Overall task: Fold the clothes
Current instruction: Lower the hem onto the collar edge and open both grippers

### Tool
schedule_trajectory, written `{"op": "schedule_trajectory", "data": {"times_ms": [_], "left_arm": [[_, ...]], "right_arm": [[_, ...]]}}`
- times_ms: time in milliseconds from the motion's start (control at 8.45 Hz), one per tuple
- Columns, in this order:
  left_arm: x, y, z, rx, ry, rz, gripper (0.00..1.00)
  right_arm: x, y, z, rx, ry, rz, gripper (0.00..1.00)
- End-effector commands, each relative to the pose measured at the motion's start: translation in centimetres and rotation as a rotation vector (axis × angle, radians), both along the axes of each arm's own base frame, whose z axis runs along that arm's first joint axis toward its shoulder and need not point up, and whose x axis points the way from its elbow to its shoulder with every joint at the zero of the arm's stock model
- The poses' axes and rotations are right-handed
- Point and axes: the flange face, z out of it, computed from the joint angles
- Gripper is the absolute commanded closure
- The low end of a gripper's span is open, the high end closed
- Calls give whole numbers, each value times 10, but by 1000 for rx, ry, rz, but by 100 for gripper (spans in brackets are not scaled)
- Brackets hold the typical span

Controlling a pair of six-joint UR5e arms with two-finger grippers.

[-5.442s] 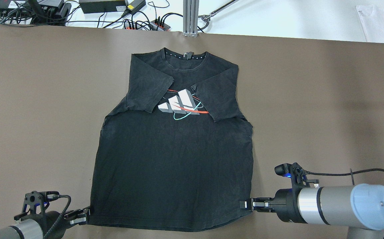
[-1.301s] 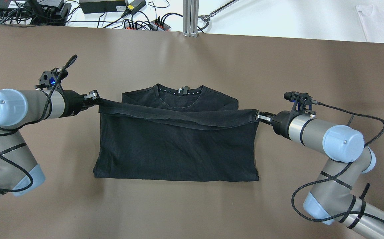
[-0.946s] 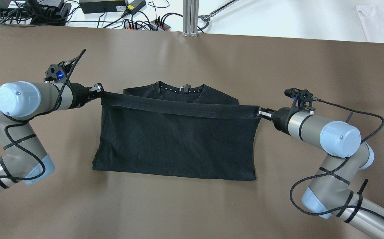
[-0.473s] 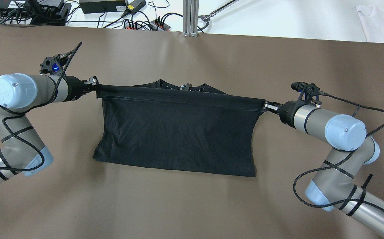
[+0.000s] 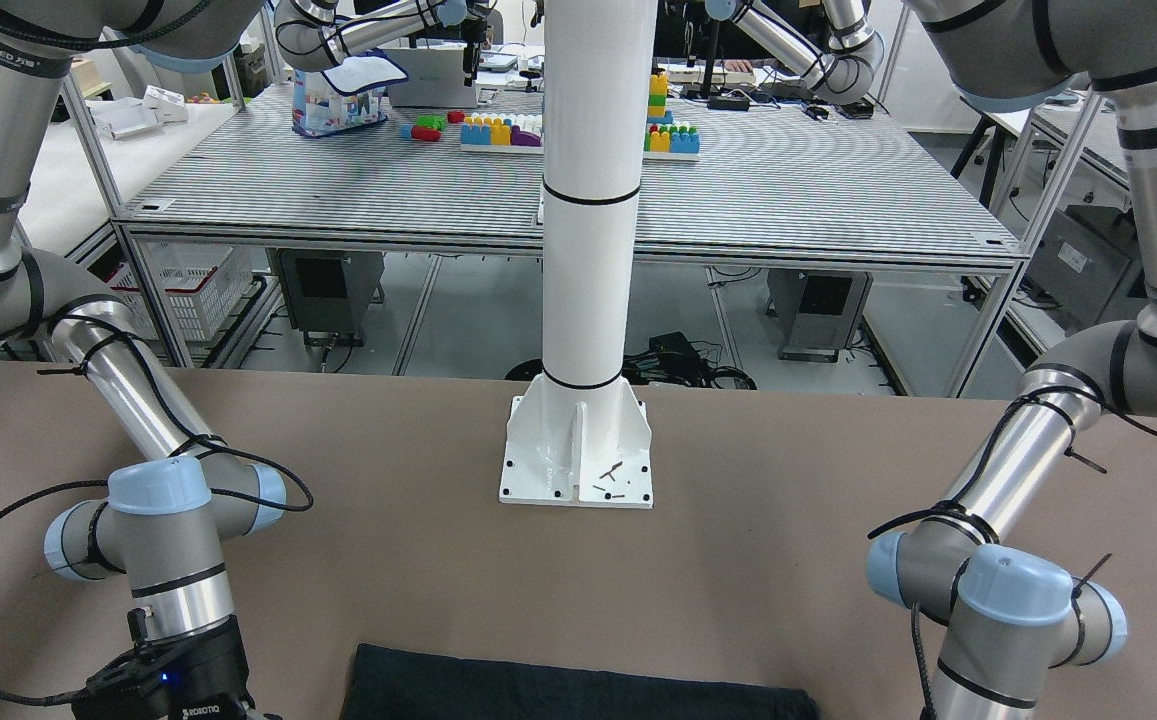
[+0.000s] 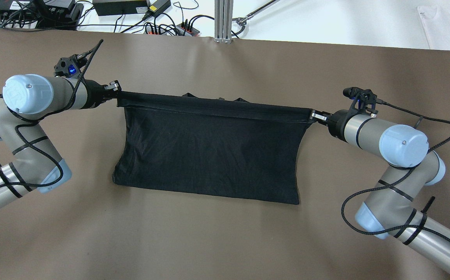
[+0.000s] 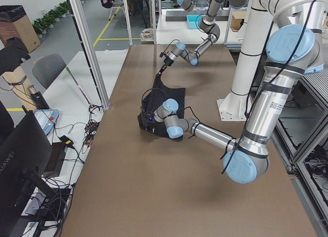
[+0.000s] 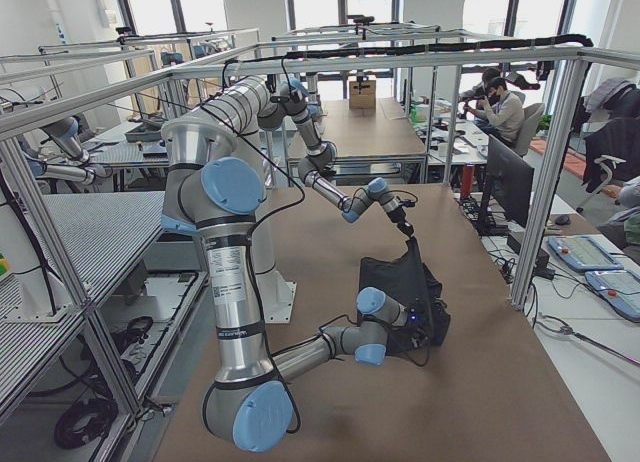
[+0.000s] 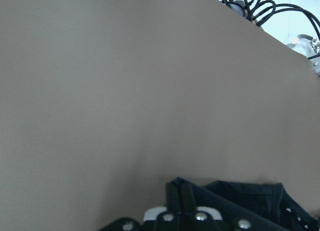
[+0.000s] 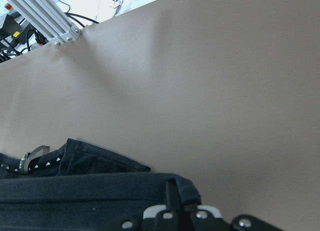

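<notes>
The brown table (image 6: 225, 241) is spreading wide beneath both arms. The black T-shirt (image 6: 209, 155) is hanging between the two grippers, doubled over. Its upper edge is stretching taut in a straight line from one to the other. The cloth is draping down from them toward the robot, and its lower fold seems to be resting on the table.

The left gripper (image 6: 115, 86) is clamping one end of that taut edge, fingers pressed together on the fabric. The right gripper (image 6: 315, 115) is pinching the other end just as tightly, sitting a little nearer the robot than its partner.

The neckline (image 10: 75, 151) is peeking out just beyond the stretched edge. From the right wrist it is lying flat on the table, ahead of the gripper and off to its inner side.
</notes>
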Motion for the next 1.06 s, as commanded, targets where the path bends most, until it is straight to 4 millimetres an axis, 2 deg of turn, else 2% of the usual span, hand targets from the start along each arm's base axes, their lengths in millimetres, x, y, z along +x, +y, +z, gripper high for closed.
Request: {"op": "schedule_trajectory", "data": {"times_ms": [0,237,473,592,710,946], "left_arm": [[3,-5,-17,16,18,1,100],[4,-4,-29,24,35,-2,100],[5,-6,-30,14,27,-1,100],[6,-6,-30,13,29,-3,98],[6,-7,-26,12,18,-12,1],[7,-8,-27,13,17,-15,0]], "right_arm": [[-16,-15,-42,-16,-4,0,100],[-18,-14,-48,-12,-11,-8,100],[-19,-13,-49,-8,-13,-11,98],[-19,-13,-50,-8,-15,-11,61],[-19,-13,-50,-9,-14,-10,7],[-18,-13,-48,-8,-11,-10,6]]}}
